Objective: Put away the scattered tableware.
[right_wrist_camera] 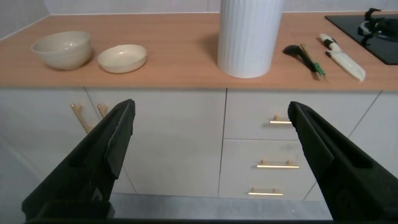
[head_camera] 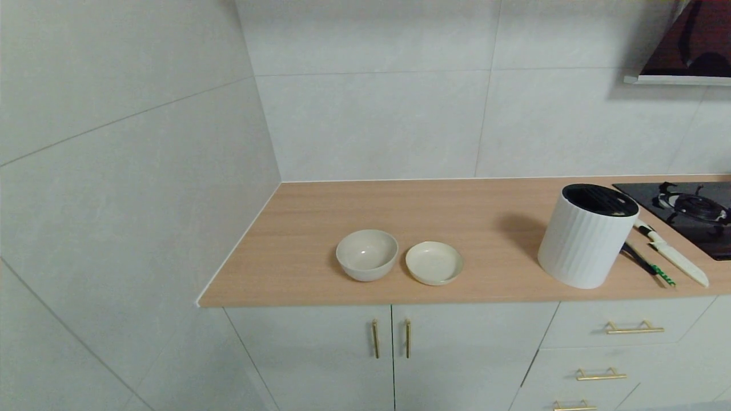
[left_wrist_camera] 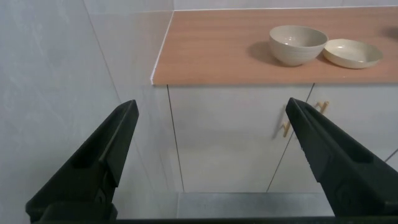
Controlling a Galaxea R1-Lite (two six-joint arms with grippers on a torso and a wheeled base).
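With left gripper (left_wrist_camera: 211,106) and right gripper (right_wrist_camera: 211,104) both spread wide and empty, we'd judge the bowl (head_camera: 366,254) and dish (head_camera: 434,262) stiff, slick and breakable, best pinched across the rim.

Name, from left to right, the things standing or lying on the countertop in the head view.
bowl → shallow dish → white ribbed container → knife. The dark utensils beside the container and the hob overlap these sideways, so they are left out.
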